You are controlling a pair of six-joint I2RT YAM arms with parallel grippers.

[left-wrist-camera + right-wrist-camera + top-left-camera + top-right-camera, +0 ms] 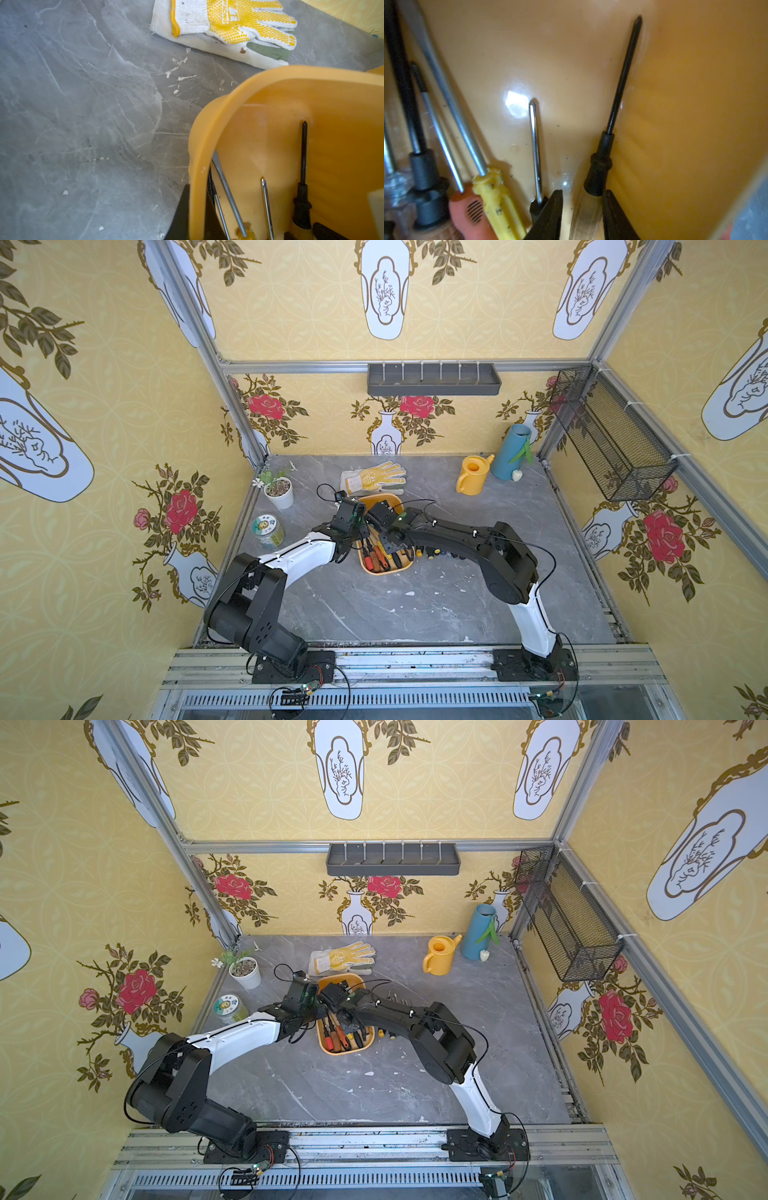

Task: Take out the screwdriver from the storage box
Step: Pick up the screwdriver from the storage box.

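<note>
The yellow-orange storage box [384,572] [345,1052] sits mid-table with several screwdrivers [376,560] lying in it. My left gripper [359,546] [196,199] is shut on the box's left wall [259,93], one black finger outside and one inside. My right gripper [388,545] [583,192] is down inside the box and open. Its fingers straddle the clear handle of a black-shafted screwdriver [620,87] [303,158], with a gap left on one side. Beside it lie a short silver-shafted screwdriver [535,141], a yellow-handled one [496,197] and an orange-handled one [467,212].
Work gloves [374,481] lie just behind the box. A yellow watering can [471,477] and a blue vase [511,452] stand back right. A plant pot [278,491] and a tin [267,531] stand left. Small items [432,552] lie right of the box.
</note>
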